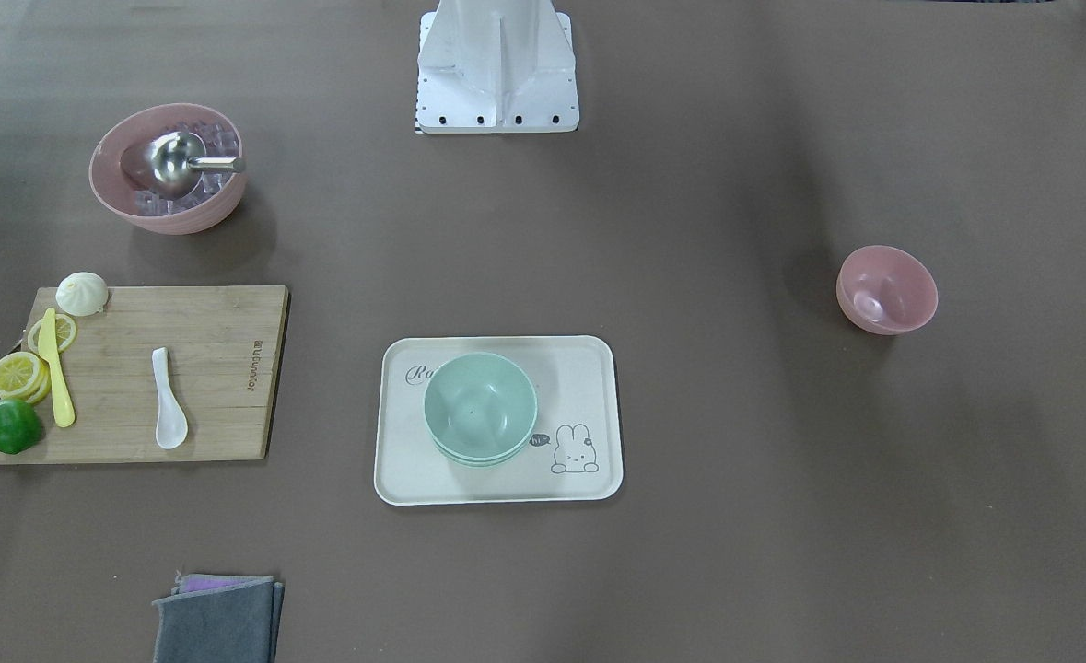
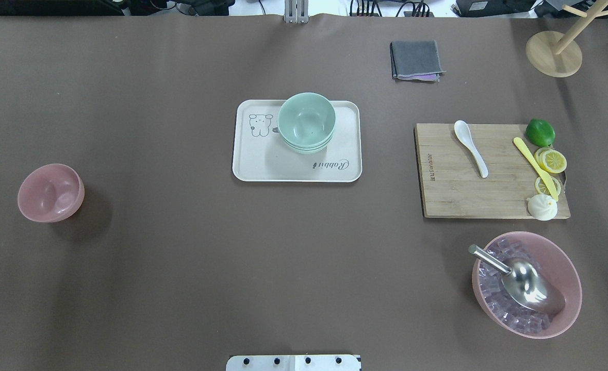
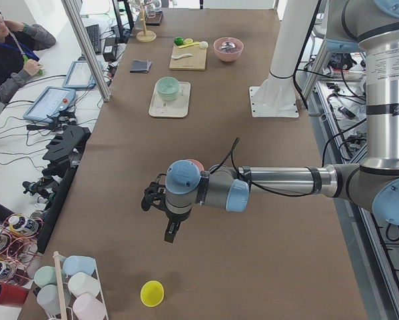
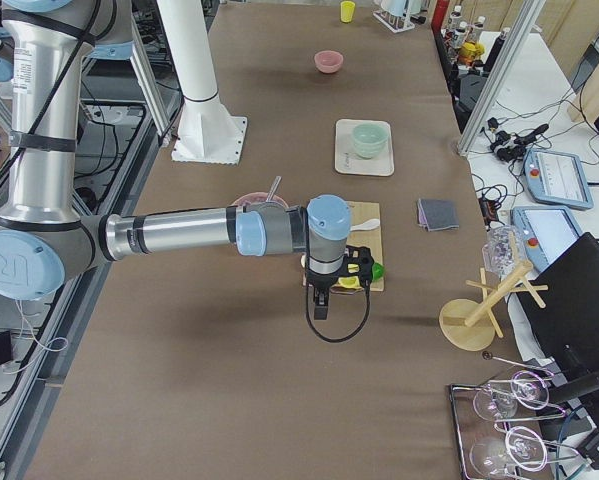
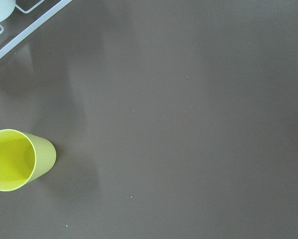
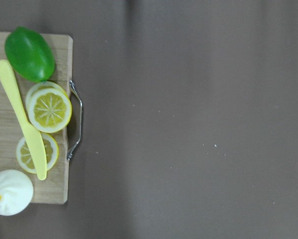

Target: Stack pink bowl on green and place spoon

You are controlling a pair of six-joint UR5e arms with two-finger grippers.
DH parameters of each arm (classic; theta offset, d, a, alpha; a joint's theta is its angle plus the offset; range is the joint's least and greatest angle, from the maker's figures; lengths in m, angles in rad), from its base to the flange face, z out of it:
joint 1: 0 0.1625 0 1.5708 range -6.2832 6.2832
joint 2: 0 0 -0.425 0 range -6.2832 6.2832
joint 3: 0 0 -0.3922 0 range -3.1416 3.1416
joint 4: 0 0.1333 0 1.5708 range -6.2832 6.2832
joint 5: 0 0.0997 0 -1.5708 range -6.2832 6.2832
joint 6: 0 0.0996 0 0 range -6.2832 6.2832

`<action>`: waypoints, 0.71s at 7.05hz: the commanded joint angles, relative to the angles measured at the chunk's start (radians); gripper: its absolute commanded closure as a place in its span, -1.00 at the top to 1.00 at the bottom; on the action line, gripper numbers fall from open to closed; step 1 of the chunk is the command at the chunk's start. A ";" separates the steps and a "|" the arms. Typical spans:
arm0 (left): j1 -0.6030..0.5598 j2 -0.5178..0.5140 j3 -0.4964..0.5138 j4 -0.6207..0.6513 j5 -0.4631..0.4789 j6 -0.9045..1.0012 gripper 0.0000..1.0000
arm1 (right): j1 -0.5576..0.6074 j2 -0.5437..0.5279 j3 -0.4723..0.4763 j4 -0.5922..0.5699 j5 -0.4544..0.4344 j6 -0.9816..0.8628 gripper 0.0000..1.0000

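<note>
The left arm [image 3: 279,180] is seen only in the left side view. Its forearm is held out flat above the worktop [image 2: 180,268]. The wrist is bent, so the left end effector [image 3: 170,233] is pointed straight down. It is hung in the air over bare worktop. It is open. A yellow cup [image 5: 14,160] is seen by its wrist camera.

The pink bowl [image 2: 51,192] is stood upright and alone, far out on the left of the worktop. It is kept well apart from the tray [image 2: 293,172].

In the middle, the green bowl [image 2: 306,121] is set on the tray, on top of other bowls of the same green. A rabbit [image 2: 260,125] is drawn on the tray just beside it. A folded grey cloth [image 2: 416,59] is laid beyond the tray, to the right.

Further right, the spoon [image 2: 470,147] is laid flat on a wooden board [image 2: 453,196]. At the board's right end a knife [image 2: 535,167], a lime [image 2: 540,132], lemon slices [image 2: 552,161] and a white bun [image 2: 542,207] are found. Near the board, a big bowl [image 2: 567,268] is filled with ice cubes [image 2: 492,301], and a steel scoop [image 2: 530,288] is rested in it.

The right arm [image 4: 179,232] is seen only in the right side view. Its forearm is also held out flat. The right end effector [image 4: 319,305] is pointed down above bare worktop just past the board's right end, near the lime. It is open.
</note>
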 commanded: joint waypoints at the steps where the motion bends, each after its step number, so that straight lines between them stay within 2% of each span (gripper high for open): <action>1: 0.045 -0.138 0.067 0.005 -0.001 -0.005 0.98 | -0.001 0.066 0.001 -0.001 0.008 0.004 1.00; 2: 0.054 -0.163 0.117 -0.004 -0.002 -0.008 0.98 | -0.001 0.069 -0.008 -0.003 0.026 0.017 1.00; 4: 0.059 -0.166 0.122 -0.012 -0.004 -0.002 0.98 | -0.002 0.051 -0.009 -0.003 0.025 0.002 1.00; 5: 0.074 -0.167 0.120 -0.073 -0.017 -0.019 0.98 | -0.019 0.061 -0.004 0.000 0.026 0.002 1.00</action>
